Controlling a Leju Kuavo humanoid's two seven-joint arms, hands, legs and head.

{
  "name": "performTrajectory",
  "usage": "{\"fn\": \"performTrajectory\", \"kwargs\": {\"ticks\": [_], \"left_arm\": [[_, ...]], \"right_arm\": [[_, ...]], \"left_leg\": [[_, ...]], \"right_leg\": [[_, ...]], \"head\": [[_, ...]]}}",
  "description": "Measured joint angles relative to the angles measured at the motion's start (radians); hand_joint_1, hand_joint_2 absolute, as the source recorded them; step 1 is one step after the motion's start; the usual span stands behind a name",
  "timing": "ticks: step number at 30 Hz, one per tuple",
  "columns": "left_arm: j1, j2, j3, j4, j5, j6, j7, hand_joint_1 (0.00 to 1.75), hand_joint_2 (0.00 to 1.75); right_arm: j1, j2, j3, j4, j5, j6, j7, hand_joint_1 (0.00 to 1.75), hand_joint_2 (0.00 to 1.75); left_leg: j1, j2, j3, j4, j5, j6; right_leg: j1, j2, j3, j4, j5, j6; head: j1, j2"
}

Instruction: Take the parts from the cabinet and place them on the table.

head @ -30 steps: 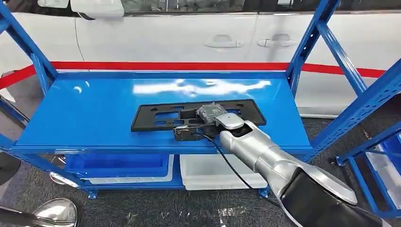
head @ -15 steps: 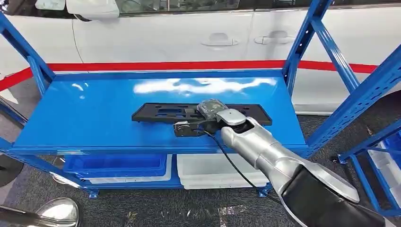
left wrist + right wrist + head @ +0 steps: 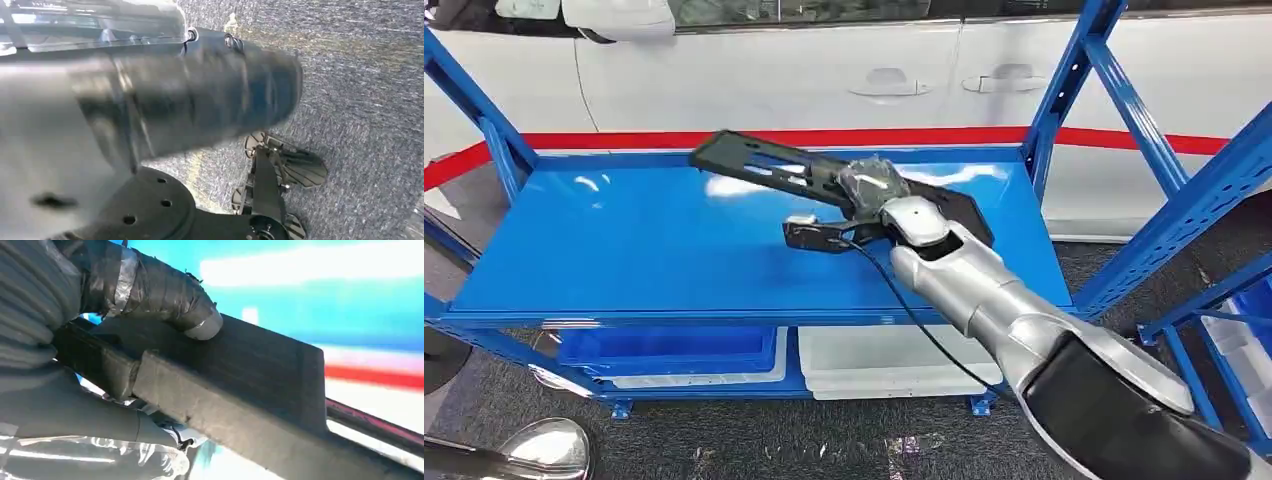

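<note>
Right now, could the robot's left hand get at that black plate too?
Probably not. The black plate is held up over the blue shelf by the right robot hand, while the left arm hangs low near the floor, far from it.

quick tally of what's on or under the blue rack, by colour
black: 1, the flat part, held tilted above the shelf by the right hand
blue: 1, the bin below
white: at least 2, the bins below
total: at least 4

Bare blue shelf top (image 3: 624,250) lies open left of the right hand (image 3: 874,190), which holds the tilted black part (image 3: 764,165); blue uprights (image 3: 1064,90) flank both sides, a white car (image 3: 824,70) behind
</note>
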Motion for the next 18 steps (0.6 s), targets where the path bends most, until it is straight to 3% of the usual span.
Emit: {"fn": "performTrajectory", "kwargs": {"ticks": [4,9,18], "left_arm": [[0.000,0.000,0.000,0.000,-0.002,-0.016,-0.005,0.00,1.75],[0.000,0.000,0.000,0.000,0.000,-0.032,-0.013,0.00,1.75],[0.001,0.003,0.000,0.000,0.002,-0.045,-0.004,0.00,1.75]], "right_arm": [[-0.092,-0.003,0.000,-0.093,0.102,0.004,0.000,1.75,1.75],[-0.193,-0.012,0.005,-0.264,0.163,0.088,-0.018,1.75,1.75],[-0.224,-0.033,0.045,-0.498,0.154,0.165,-0.033,1.75,1.75]], "left_leg": [[0.000,0.000,-0.001,0.000,0.000,0.000],[0.001,0.000,0.000,0.000,-0.001,-0.001],[0.001,0.000,0.000,0.000,-0.001,-0.002]], "right_leg": [[0.000,0.000,-0.001,0.000,0.000,0.000],[0.000,0.000,-0.001,0.000,-0.001,-0.001],[0.001,0.000,-0.001,0.000,-0.001,-0.001]], "head": [[0.000,0.000],[0.000,0.000],[0.000,0.000]]}}
